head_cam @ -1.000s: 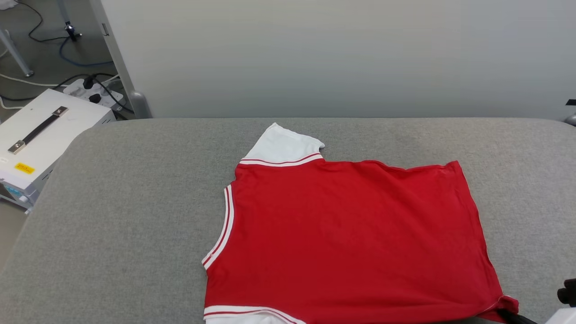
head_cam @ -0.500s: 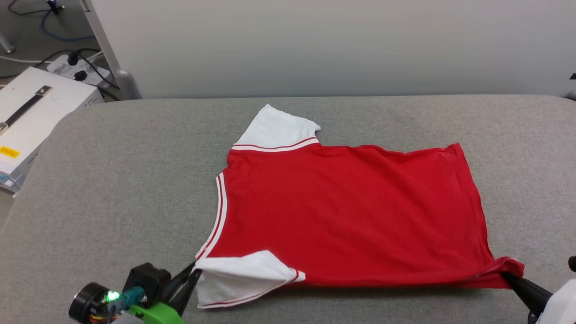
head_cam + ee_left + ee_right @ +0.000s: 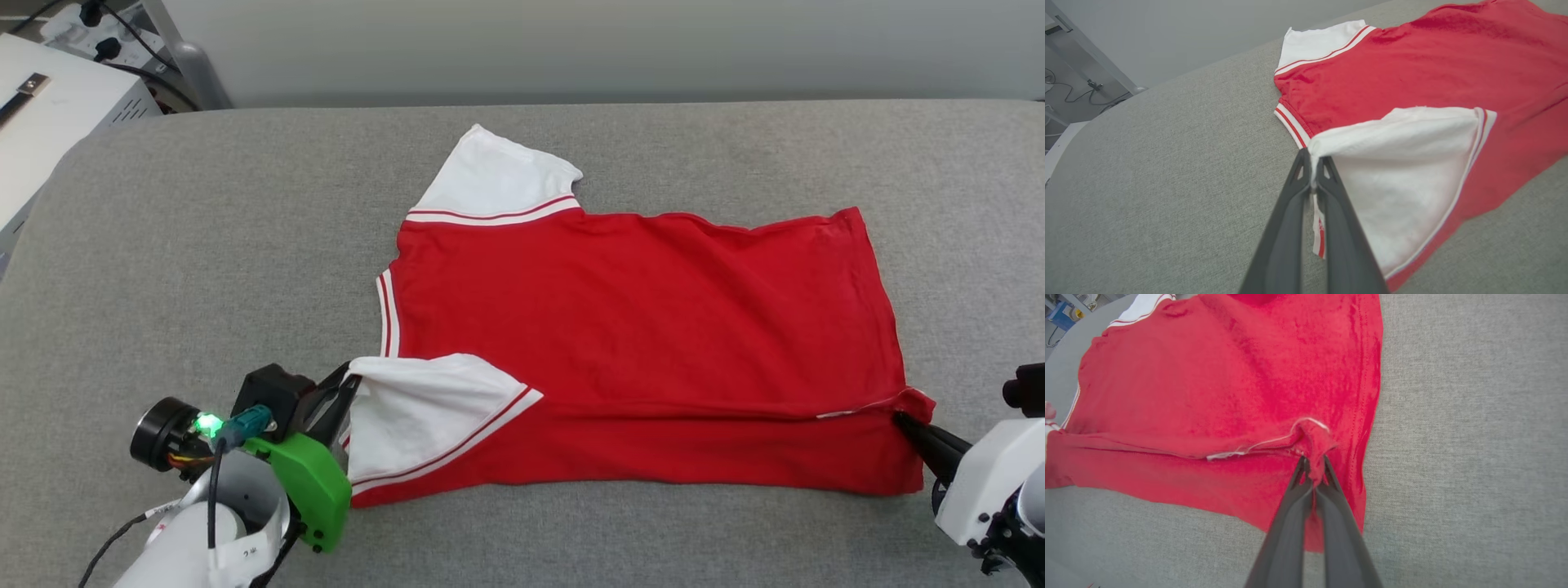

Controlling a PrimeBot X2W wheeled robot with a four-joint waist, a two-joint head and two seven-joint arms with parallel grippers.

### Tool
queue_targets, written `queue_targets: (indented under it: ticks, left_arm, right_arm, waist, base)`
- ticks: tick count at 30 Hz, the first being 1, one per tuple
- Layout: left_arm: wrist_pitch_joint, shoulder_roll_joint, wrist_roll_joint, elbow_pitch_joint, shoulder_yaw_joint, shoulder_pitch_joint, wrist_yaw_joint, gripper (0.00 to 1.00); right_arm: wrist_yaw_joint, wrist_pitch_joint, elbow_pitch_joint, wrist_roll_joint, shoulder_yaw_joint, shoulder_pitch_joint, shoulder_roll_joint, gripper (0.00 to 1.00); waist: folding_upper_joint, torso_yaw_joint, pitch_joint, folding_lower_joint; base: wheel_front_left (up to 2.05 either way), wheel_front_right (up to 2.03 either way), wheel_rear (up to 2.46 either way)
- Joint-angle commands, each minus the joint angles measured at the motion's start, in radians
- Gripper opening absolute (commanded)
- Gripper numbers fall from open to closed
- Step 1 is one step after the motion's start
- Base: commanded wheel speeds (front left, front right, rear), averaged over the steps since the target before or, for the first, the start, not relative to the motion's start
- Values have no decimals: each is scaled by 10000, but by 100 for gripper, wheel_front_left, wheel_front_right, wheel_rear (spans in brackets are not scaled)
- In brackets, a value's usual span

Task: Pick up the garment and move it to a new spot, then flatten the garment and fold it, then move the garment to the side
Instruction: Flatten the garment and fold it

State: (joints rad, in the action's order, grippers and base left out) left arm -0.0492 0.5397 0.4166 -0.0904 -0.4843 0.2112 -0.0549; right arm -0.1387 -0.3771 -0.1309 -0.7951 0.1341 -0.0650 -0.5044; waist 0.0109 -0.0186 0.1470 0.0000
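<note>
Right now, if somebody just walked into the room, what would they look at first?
First, the big red garment with white sleeves, spread across the middle of the gray cushioned table. Next, the left gripper pinching the near white sleeve, which is folded over onto the red, while the right gripper pinches the hem corner at the right end.

We face a grey fabric-covered surface (image 3: 204,229) backed by a pale wall (image 3: 571,41); a white case (image 3: 65,122) and power strip (image 3: 73,28) sit at its left.

Grey surface (image 3: 204,245) open around garment (image 3: 637,310) (white box (image 3: 49,131) far-left)
</note>
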Motion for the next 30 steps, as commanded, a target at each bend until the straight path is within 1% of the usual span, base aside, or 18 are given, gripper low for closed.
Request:
queue_targets:
  ticks: [1,6,7,9,10,11,12,13,17,21,23,25,27,29,30]
  left_arm:
    - [50,-90,-120,-290,-97,366,-111,0]
    - [99,-387,-223,-1329,-448,969,-311,0]
    - [199,-510,-282,-1752,-556,1177,-350,0]
    - [313,-644,-325,-2168,-649,1356,-378,0]
    - [369,-732,-320,-2409,-683,1444,-388,0]
    - [438,-803,-331,-2597,-708,1514,-389,22]
    - [568,-881,-388,-2824,-731,1604,-349,83]
    - [651,-945,-430,-3019,-759,1665,-321,100]
    - [1025,-1231,-394,-3800,-748,1804,-209,100]
    - [1531,-1468,-77,-4225,-465,1730,-26,100]
    - [1747,-1560,170,-4299,-249,1598,89,100]
    - [1937,-1685,530,-4279,30,1404,187,100]
    - [2001,-1810,892,-4187,251,1182,230,100]
    - [2039,-1789,954,-4061,317,983,366,100]
    - [2040,-1847,1225,-3843,504,684,514,100]
  right_arm:
    - [80,-129,-143,170,-64,-260,105,0]
    - [80,-417,-527,489,-4,-649,337,0]
    - [80,-496,-707,634,28,-794,415,0]
    - [80,-615,-957,699,18,-912,555,0]
    - [80,-674,-1114,730,-5,-977,651,9]
    - [80,-656,-1203,788,-9,-1038,707,100]
    - [80,-582,-1324,887,-37,-1112,772,100]
    - [80,-534,-1394,967,-8,-1159,804,100]
    - [80,-166,-1464,1224,104,-1303,873,100]
    - [80,310,-1201,1824,307,-1295,594,100]
    - [80,512,-990,2245,372,-1220,439,100]
    - [80,603,-775,2504,266,-1080,441,100]
    - [80,554,-525,2649,53,-874,518,100]
    - [80,453,-278,2973,-134,-624,515,100]
    - [80,257,-45,3305,-389,-300,575,100]
  waist:
    - [-109,22,209,0]
    - [-109,33,360,0]
    - [-109,26,407,0]
    - [-109,13,432,0]
    - [-109,5,440,0]
    - [-109,2,435,0]
    - [-109,-1,417,0]
    - [-109,-1,393,0]
    - [-109,-20,210,0]
    - [-109,-38,-87,0]
    - [-109,-47,-261,0]
    - [-109,-45,-446,0]
    - [-109,-31,-590,0]
    - [-109,-28,-732,0]
    - [-109,-40,-881,0]
  base:
    - [0,0,0]
    - [0,0,0]
    - [0,0,0]
    - [0,0,0]
    - [0,0,0]
    - [0,0,0]
    - [0,0,0]
    - [0,0,0]
    - [0,0,0]
    - [0,0,0]
    - [0,0,0]
    - [0,0,0]
    - [0,0,0]
    - [0,0,0]
    - [0,0,0]
